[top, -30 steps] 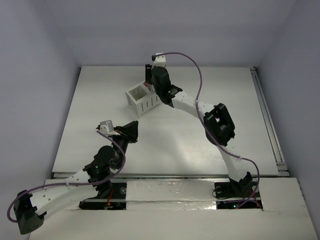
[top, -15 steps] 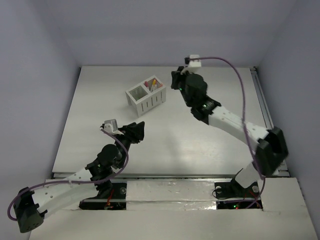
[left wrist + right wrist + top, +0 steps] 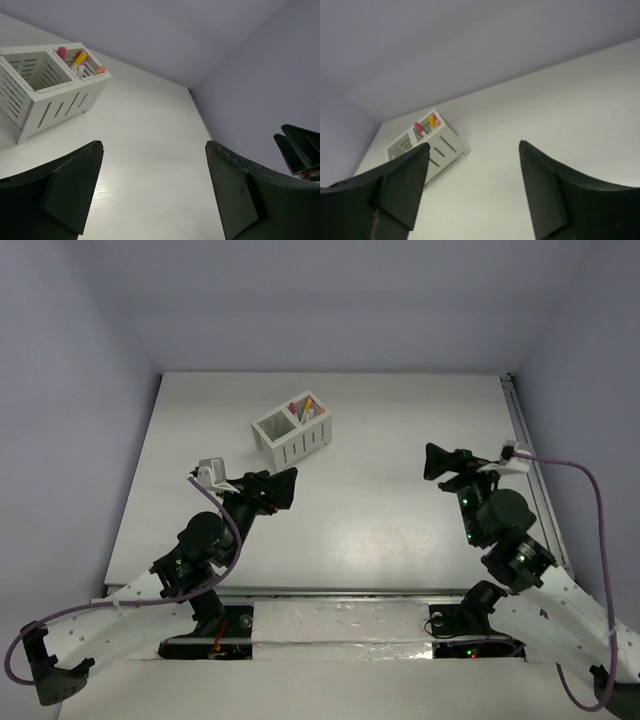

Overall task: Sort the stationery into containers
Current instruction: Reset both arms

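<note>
apparently the sorting is all but done: the marker pens (image 3: 77, 57) stand together in one compartment of the white organiser (image 3: 35, 105), coloured caps up, while its other compartment looks empty. no pen shows outside the box in any view, though the exact count is too small to tell. the left tool (image 3: 154, 147) and right tool (image 3: 473, 145) both hang spread and hold nothing, well apart from the organiser.
</note>
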Robot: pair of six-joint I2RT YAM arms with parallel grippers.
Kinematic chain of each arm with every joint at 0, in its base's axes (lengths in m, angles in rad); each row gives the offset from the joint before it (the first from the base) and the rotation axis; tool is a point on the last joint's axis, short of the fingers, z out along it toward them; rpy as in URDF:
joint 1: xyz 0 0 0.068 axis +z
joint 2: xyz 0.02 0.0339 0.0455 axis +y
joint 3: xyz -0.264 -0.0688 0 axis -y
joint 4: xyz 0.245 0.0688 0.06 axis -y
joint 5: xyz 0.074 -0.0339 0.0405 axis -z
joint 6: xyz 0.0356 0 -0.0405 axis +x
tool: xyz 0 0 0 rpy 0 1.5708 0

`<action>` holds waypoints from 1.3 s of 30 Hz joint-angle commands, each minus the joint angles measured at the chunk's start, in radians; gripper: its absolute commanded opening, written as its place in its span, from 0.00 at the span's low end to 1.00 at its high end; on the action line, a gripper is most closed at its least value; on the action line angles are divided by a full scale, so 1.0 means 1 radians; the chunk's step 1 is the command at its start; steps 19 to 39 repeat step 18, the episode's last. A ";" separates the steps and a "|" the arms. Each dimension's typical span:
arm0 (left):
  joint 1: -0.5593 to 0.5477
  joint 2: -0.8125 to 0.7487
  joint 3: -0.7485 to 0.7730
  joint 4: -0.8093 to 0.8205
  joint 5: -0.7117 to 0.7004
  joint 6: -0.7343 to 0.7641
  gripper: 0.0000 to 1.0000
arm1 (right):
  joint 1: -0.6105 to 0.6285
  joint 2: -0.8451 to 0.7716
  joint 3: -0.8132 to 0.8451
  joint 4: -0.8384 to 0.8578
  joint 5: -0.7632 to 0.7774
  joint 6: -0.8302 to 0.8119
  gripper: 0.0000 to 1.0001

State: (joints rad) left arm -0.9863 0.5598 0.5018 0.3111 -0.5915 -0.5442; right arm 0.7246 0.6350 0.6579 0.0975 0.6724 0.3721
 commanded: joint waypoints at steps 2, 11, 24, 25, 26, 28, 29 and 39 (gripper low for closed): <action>0.001 -0.011 0.086 -0.139 0.012 -0.004 0.82 | -0.002 -0.182 -0.027 -0.137 0.098 0.050 0.84; 0.001 -0.194 0.139 -0.270 -0.019 0.029 0.83 | -0.002 -0.322 -0.053 -0.328 0.075 0.160 0.85; 0.001 -0.244 0.142 -0.375 -0.021 0.020 0.84 | -0.002 -0.339 -0.057 -0.289 0.020 0.174 0.84; 0.001 -0.244 0.142 -0.375 -0.021 0.020 0.84 | -0.002 -0.339 -0.057 -0.289 0.020 0.174 0.84; 0.001 -0.244 0.142 -0.375 -0.021 0.020 0.84 | -0.002 -0.339 -0.057 -0.289 0.020 0.174 0.84; 0.001 -0.244 0.142 -0.375 -0.021 0.020 0.84 | -0.002 -0.339 -0.057 -0.289 0.020 0.174 0.84; 0.001 -0.244 0.142 -0.375 -0.021 0.020 0.84 | -0.002 -0.339 -0.057 -0.289 0.020 0.174 0.84; 0.001 -0.244 0.142 -0.375 -0.021 0.020 0.84 | -0.002 -0.339 -0.057 -0.289 0.020 0.174 0.84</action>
